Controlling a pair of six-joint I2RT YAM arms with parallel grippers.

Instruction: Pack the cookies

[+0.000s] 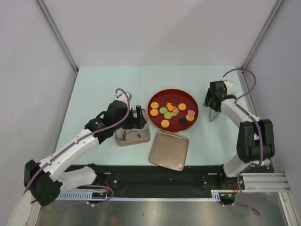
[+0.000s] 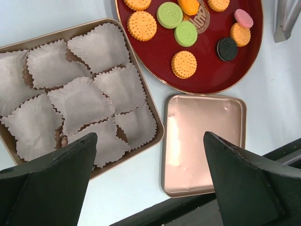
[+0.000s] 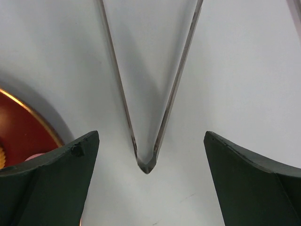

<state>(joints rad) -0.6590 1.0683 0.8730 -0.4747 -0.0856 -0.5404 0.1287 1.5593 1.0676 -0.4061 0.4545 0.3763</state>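
Observation:
The cookies (image 1: pixel 165 123) lie on a dark-red round plate (image 1: pixel 162 99): mostly orange, two green, one pink, one black. In the left wrist view I see an orange cookie (image 2: pixel 184 64), a green one (image 2: pixel 186 33), the black one (image 2: pixel 226 48) and the pink one (image 2: pixel 243 18). My left gripper (image 1: pixel 138 117) hangs open and empty above the tan tin (image 1: pixel 123 139), its fingers wide apart (image 2: pixel 149 141). My right gripper (image 1: pixel 214 106) is open and empty (image 3: pixel 150 136) over metal tongs (image 3: pixel 146 165) that lie on the table right of the plate.
The tin (image 2: pixel 157 120) is lined with several white paper cups (image 2: pixel 80 101). Its lid (image 1: pixel 169 150) lies upside down in front of the plate, also in the left wrist view (image 2: pixel 202 136). The plate's rim (image 3: pixel 19 127) is at the right gripper's left. The tongs (image 1: pixel 212 115) point toward the near edge.

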